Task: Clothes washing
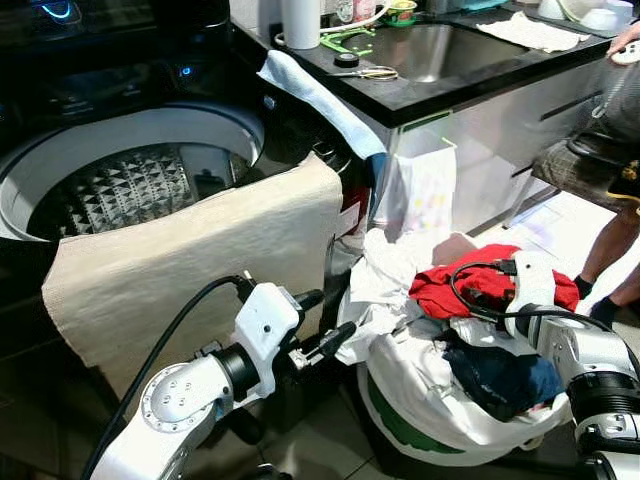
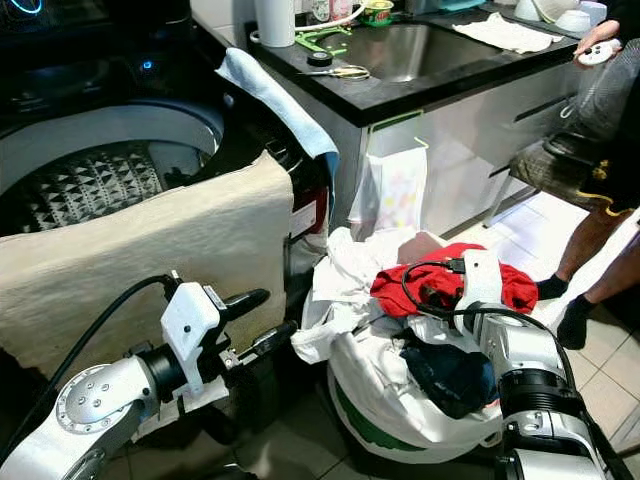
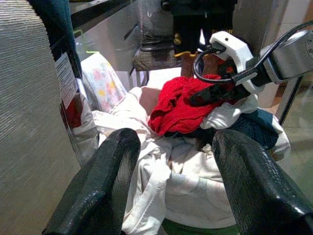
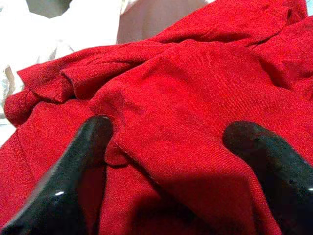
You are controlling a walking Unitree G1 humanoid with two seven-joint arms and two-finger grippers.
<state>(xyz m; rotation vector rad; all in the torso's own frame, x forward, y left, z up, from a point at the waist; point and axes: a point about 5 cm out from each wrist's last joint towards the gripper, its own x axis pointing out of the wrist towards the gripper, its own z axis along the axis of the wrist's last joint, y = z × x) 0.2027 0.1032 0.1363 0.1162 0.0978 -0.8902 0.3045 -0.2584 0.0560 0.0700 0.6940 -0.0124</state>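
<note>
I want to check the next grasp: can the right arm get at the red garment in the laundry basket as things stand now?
Probably yes. The right gripper is right over the red garment, its fingers open on either side of a fold, and nothing lies between them and the cloth on top of the pile.

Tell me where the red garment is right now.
The red garment lies on top of the heaped laundry basket, right of the washing machine and below the counter. The right gripper hangs open directly over it, fingertips at the cloth.
</note>
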